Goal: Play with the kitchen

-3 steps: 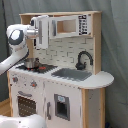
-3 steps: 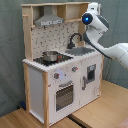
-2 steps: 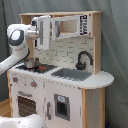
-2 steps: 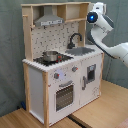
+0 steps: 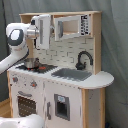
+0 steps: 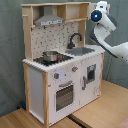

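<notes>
Arm (image 5: 17, 40) had moved slightly at the play kitchen's (image 6: 60, 75) upper shelf level, probably at the microwave door; whether the jaws were open, I cannot tell.

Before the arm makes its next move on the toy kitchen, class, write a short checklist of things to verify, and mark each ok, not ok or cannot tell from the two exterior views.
1. Kitchen stands upright on the floor in both exterior views: ok.
2. Pot sits upright on the stovetop: ok.
3. Sink has nothing visible in it: ok.
4. Oven door is closed: ok.
5. Arm is raised at upper-shelf height, well above the counter: ok.
6. Gripper state and exactly what it is near: cannot tell, since it is hidden behind the kitchen's side panel in the second exterior view and unclear in the first exterior view.
</notes>
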Controlling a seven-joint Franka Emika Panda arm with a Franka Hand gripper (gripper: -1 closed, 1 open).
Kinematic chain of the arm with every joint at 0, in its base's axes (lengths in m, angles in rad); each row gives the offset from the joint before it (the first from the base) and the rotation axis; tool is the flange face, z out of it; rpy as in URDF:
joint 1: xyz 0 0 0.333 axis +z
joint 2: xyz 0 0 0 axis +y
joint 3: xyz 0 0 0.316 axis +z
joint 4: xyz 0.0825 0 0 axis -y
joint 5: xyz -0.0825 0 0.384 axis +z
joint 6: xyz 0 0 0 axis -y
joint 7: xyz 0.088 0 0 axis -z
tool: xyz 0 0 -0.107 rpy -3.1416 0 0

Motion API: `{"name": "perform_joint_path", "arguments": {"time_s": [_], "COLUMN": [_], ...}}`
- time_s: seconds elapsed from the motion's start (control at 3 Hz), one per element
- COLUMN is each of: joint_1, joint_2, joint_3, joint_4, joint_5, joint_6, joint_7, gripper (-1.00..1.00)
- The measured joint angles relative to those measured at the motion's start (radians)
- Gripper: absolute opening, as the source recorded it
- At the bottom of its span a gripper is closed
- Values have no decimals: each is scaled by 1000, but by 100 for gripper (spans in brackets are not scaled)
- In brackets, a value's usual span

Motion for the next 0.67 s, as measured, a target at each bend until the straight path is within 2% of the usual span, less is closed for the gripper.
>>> {"name": "perform_joint_path", "arguments": {"time_s": [0.33,0.67], "joint_1": [20,43], "joint_2": [-6,-6], "joint_3": [-1,15], "joint_4": [6,6], "joint_5": [0,2], "joint_6": [43,141], "joint_7": [0,1], "gripper": [100,100]}}
